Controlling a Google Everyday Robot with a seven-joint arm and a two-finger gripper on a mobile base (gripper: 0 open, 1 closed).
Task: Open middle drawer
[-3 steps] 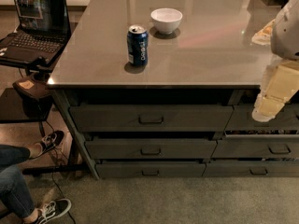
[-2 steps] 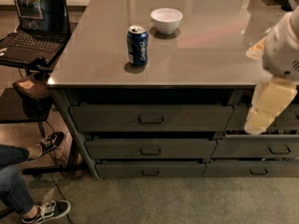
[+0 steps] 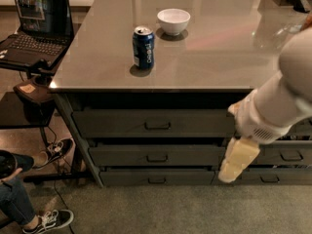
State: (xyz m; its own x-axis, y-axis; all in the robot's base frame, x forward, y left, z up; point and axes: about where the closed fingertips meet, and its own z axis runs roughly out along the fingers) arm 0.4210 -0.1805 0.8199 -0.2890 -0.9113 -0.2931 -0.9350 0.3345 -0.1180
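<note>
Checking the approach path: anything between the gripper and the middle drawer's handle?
Nothing. In the camera view only bare drawer front separates the gripper, low by the right end of the middle drawer, from its handle.

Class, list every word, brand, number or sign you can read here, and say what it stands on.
"pepsi": white letters running up the blue can on the counter.
Laptop screen: too small to read.
Gripper, low, right of the middle drawer: no text.
</note>
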